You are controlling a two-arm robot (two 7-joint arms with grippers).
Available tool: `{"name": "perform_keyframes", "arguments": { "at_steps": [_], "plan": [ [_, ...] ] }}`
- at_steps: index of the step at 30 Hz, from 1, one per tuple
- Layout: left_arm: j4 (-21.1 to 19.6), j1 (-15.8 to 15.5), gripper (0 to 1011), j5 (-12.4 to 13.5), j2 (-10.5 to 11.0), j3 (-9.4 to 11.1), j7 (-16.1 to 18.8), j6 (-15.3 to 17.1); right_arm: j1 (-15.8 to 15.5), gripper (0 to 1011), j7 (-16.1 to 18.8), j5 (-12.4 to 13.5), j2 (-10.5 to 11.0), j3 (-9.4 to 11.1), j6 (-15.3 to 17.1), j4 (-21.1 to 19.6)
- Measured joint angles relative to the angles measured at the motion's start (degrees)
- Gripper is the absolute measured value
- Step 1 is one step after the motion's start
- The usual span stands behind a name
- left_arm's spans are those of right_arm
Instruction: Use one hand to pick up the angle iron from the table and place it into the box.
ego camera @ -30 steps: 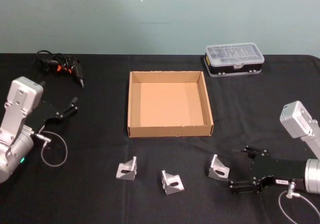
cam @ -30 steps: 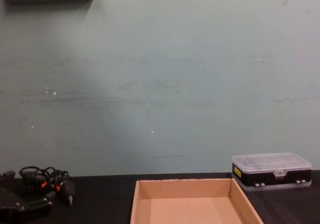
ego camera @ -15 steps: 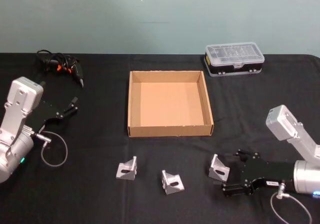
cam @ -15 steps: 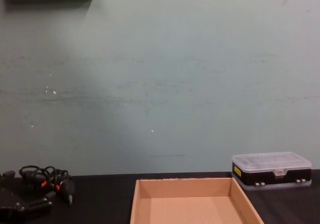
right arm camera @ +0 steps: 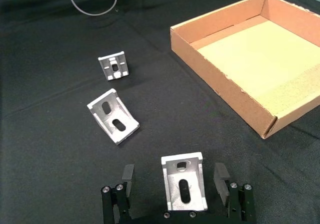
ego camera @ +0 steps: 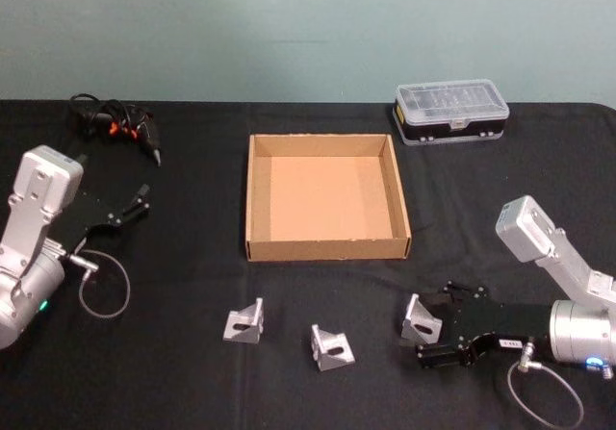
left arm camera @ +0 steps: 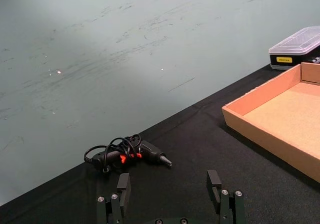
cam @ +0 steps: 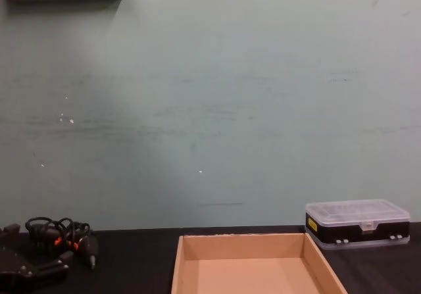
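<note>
Near the front edge of the matte black table (ego camera: pixel 173 286), the black right gripper (ego camera: pixel 433 321) has slid left, jaws open either side of the rightmost silver angle iron (right arm camera: pixel 182 186), before the tan cardboard box (ego camera: pixel 327 249); left gripper (ego camera: pixel 130 209) parked, open

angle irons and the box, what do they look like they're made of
Angle irons: probably aluminium, though steel is possible; pale silver-grey matte faces with slotted holes. Box: plain tan cardboard, matte, thin walls with a slightly ragged cut edge. The open right tool straddles the rightmost angle iron.
</note>
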Motion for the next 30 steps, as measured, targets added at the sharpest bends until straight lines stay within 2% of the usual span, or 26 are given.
{"name": "perform_keyframes", "arguments": {
  "at_steps": [19, 25, 26, 29, 30],
  "plan": [
    [0.0, 0.0, 1000, 0.0, 0.0, 0.0, 0.0, 0.0, 1.84, 994, -0.14, -0.36, -2.21, -0.74, -0.69, 2.75],
    [0.0, 0.0, 1000, 0.0, 0.0, 0.0, 0.0, 0.0, 1.75, 876, -0.27, -0.41, -2.28, -0.74, -1.04, 3.02],
    [0.0, 0.0, 1000, 0.0, 0.0, 0.0, 0.0, 0.0, 1.68, 823, -0.29, -0.4, -2.28, -0.74, -1.1, 3.05],
    [0.0, 0.0, 1000, 0.0, 0.0, 0.0, 0.0, 0.0, 1.6, 771, -0.32, -0.39, -2.27, -0.72, -1.17, 3.11],
    [0.0, 0.0, 1000, 0.0, 0.0, 0.0, 0.0, 0.0, 1.49, 715, -0.37, -0.39, -2.26, -0.69, -1.22, 3.12]
  ]
}}
